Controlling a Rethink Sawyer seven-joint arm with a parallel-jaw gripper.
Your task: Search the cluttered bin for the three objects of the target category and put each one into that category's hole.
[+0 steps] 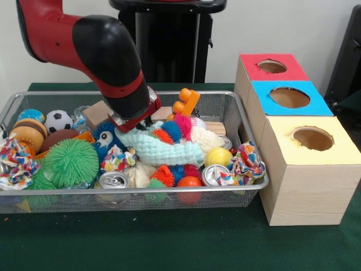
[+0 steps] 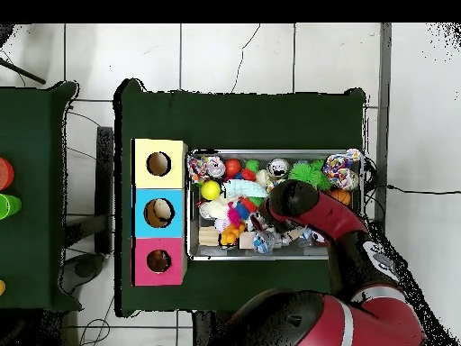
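Tool (image 1: 137, 121) down among toys mid-bin, above mint knitted toy (image 1: 163, 149); grip state cannot be told. Wire-mesh bin (image 1: 248, 132) sits on green bench (image 1: 169, 243), just beside three holed boxes (image 1: 304, 169).

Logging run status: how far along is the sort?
Done: cannot confirm any drop; in the overhead view the blue box's hole shows something pale inside, unclear. In hand: the arm's gripper is down among the toys in the wire bin, grasp hidden. Left: bin still packed with toys.
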